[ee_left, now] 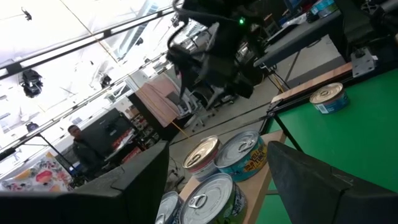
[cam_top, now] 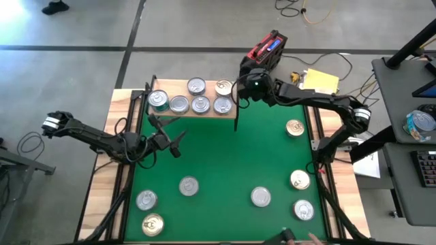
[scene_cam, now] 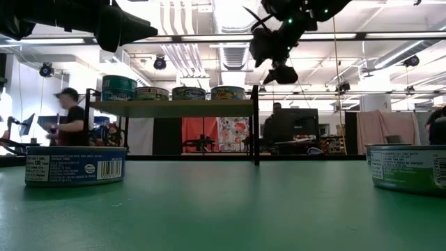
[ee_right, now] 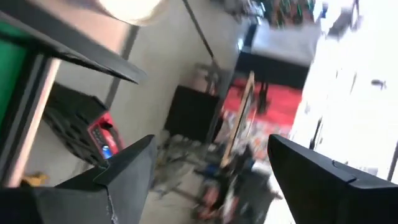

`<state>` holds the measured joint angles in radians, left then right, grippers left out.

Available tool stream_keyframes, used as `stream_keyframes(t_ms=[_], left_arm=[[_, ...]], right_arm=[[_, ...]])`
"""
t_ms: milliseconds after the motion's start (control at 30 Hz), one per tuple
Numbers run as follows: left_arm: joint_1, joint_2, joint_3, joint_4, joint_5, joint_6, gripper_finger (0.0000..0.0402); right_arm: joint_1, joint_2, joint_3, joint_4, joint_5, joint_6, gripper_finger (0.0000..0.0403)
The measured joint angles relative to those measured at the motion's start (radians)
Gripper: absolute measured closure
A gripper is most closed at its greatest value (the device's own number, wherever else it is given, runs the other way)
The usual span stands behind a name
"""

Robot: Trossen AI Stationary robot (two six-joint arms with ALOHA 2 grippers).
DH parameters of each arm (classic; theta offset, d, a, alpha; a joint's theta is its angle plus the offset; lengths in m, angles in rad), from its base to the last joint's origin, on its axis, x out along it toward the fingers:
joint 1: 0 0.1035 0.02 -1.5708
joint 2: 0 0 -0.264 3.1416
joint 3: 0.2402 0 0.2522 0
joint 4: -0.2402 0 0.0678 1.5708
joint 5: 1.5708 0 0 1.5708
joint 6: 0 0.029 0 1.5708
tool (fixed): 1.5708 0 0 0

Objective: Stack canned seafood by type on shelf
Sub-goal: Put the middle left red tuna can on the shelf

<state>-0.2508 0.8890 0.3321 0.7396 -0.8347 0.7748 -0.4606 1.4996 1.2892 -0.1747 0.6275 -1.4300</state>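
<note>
Nearest you, a tin (scene_cam: 75, 165) lies on the green mat (cam_top: 225, 160). Seven tins (cam_top: 197, 104) crowd the shelf (cam_top: 210, 113) at the desk's far edge. Your right end effector (cam_top: 240, 90), released, hovers beside its end; your left end effector (cam_top: 178, 144), also released, waits before it.

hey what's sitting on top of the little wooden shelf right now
Seven tins sit on the shelf: five silver-topped, like the one at the left end, which rests on another tin, and one gold-topped.

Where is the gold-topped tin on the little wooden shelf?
Seen from above, the gold-topped tin sits at the wooden shelf's back right corner, beside the right gripper.
</note>
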Motion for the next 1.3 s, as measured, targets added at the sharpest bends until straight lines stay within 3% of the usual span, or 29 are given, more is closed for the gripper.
stream_keyframes(t_ms=[133,300,533,633,800,1000,1300], left_arm=[[0.0,0.0,0.0,0.0,0.008,-0.015,0.0146],[0.0,0.0,0.0,-0.001,0.014,-0.072,0.0146],[-0.004,0.0,0.004,-0.083,0.015,-0.2,0.0146],[-0.016,0.003,0.037,-0.238,0.049,-0.325,0.0146],[-0.061,0.038,0.146,-0.504,0.213,-0.543,0.0146],[-0.118,0.134,0.28,-0.689,0.22,-0.702,0.0146],[-0.234,0.306,0.466,-0.978,0.219,-0.94,0.0146]], right_arm=[[0.001,-0.034,0.0,0.0,0.056,0.28,0.0116],[0.032,-0.073,0.0,-0.064,0.09,0.745,0.0131],[0.122,-0.096,-0.02,-0.299,-0.108,1.266,0.0157],[0.197,-0.097,-0.085,-0.298,-0.12,1.358,0.0169],[0.341,-0.116,-0.205,-0.194,-0.084,1.465,0.0183],[0.504,-0.157,-0.324,0.023,0.066,1.542,0.0193],[0.702,-0.143,-0.38,0.108,0.077,1.654,0.0197]])
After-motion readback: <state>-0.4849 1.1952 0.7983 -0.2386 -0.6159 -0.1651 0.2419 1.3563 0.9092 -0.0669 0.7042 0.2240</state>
